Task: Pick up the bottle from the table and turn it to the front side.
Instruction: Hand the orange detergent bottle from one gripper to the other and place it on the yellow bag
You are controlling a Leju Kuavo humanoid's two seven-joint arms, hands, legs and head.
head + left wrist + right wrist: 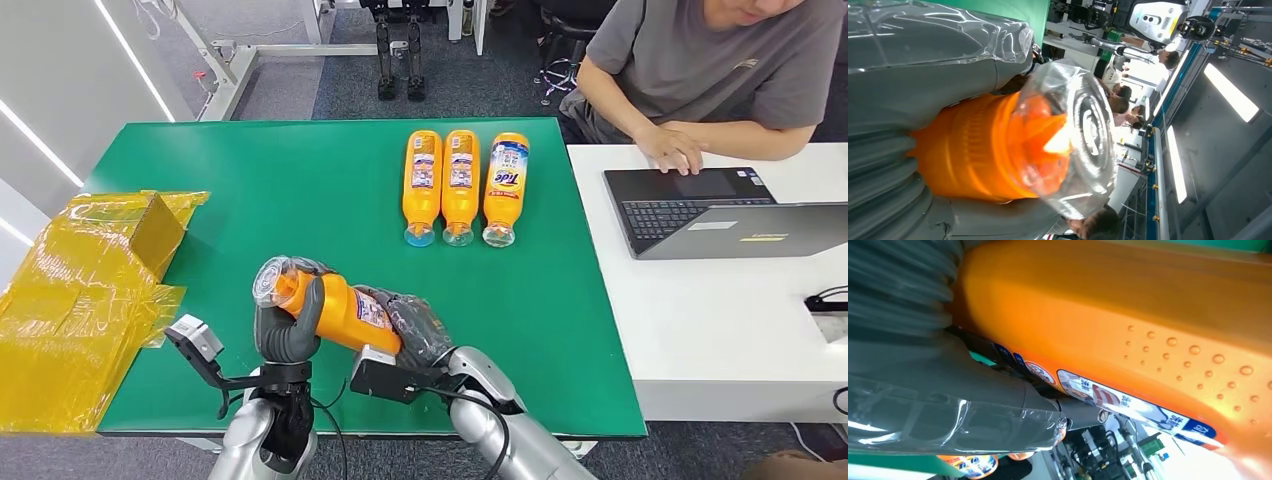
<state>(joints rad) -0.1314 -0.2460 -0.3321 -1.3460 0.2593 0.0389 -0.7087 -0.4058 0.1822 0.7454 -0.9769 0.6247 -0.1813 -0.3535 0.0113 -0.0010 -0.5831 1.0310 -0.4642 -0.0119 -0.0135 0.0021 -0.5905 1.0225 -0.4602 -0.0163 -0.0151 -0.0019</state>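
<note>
Head view: orange bottle (335,308), lifted off the green worktop (300,190), lying tilted near its front edge; left robot hand (287,328) wraps the neck below the clear cap, right robot hand (412,325) clasps the base. Three orange bottles (462,185) lie side by side at the worktop's far edge.
Left wrist view: clear cap (1075,135) faces the camera.
Right wrist view: label (1128,407) runs along the bottle's body.

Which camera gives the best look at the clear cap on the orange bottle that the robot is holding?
The left wrist view: the clear cap faces the camera up close. The head view shows it small, above the left hand. The right wrist view shows the bottle's orange side and label instead.
</note>
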